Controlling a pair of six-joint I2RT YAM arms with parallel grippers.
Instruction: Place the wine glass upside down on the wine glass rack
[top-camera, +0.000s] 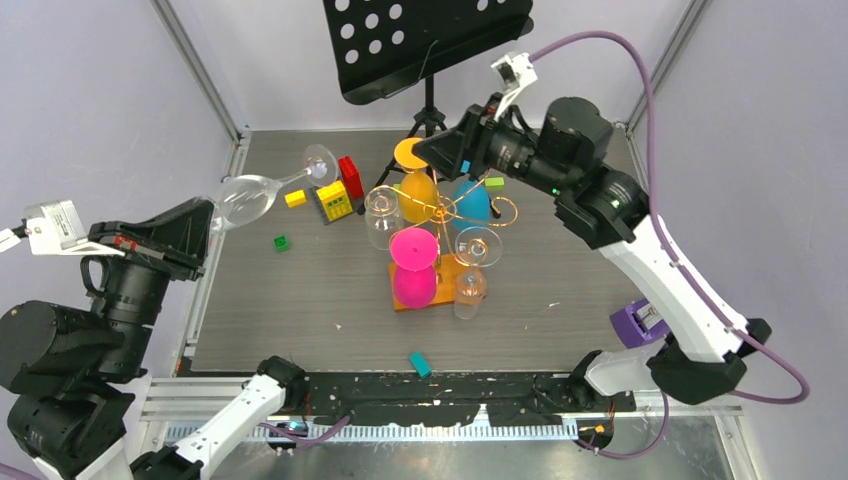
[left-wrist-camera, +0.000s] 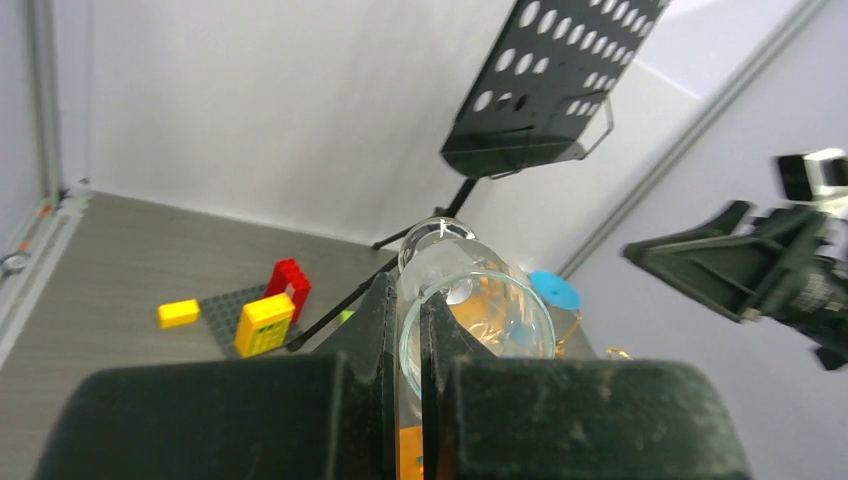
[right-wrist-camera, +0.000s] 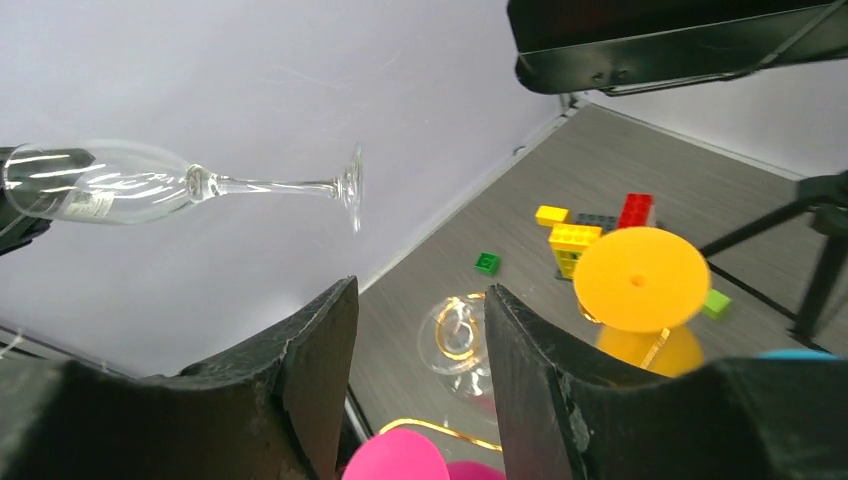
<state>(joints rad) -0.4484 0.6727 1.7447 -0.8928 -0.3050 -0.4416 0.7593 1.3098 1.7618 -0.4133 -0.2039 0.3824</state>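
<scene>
One clear wine glass (top-camera: 250, 197) hangs in the air over the far-left part of the worktop (top-camera: 300, 310). It lies nearly level, with its foot pointing far and right. The left jaws are clenched on the bowl at its mouth, and the left wrist view shows the glass wall pinched between them. The wine glass rack (top-camera: 443, 208) stands at mid-worktop, well apart from the held glass. It already carries a pink glass (top-camera: 413, 250), an orange glass (top-camera: 418, 188), a blue glass (top-camera: 470, 203) and several clear ones. The right jaws hover just above the rack's far side, parted, with nothing between them.

To do this step well, I judge that the glass should be turned bowl-down before it comes near the wire. Its stem can then slide sideways into a free loop so the foot rests on top. The gold loop (top-camera: 503, 212) at the rack's right looks free, though such thin wire is hard to read from above. A pinch on the thin wall is a weak hold, so the wrist should turn slowly and the bowl should keep off its hanging neighbours. The right arm crowds the far approach, so coming in from the near or left side looks safer.
</scene>
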